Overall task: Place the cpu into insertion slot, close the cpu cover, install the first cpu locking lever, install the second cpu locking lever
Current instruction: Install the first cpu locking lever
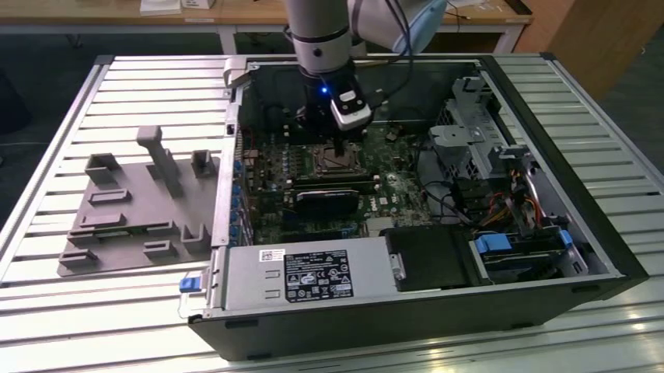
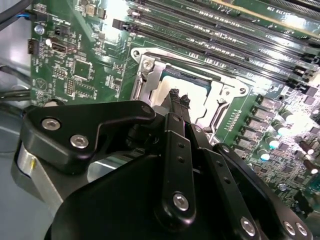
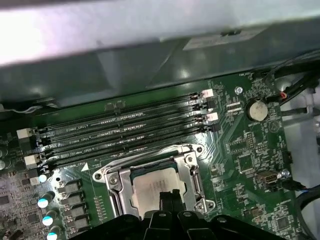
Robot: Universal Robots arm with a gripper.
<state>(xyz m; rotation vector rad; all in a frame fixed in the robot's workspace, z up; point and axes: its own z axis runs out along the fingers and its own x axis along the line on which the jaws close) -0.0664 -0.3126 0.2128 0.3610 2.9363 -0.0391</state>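
Observation:
The cpu (image 3: 150, 189) shows its pale silver top, lying flat in the insertion slot (image 3: 106, 176) on the green board. The silvery cpu cover (image 3: 193, 176) lies down around it as a frame, with the chip showing through its window. A thin metal rod runs along a socket edge at right angles to the memory slots. My gripper (image 3: 167, 198) hangs just above the chip's middle with its black fingers (image 2: 173, 94) together and nothing between them. In the exterior view my gripper (image 1: 338, 145) stands straight over the insertion slot (image 1: 334, 162), inside the open computer case.
Long black memory slots (image 3: 130, 131) run beside the socket. A black card (image 1: 326, 203), cables and a drive cage (image 1: 487, 148) crowd the case. A power supply (image 1: 311, 276) fills its near side. A grey fixture (image 1: 135, 210) lies at the exterior view's left.

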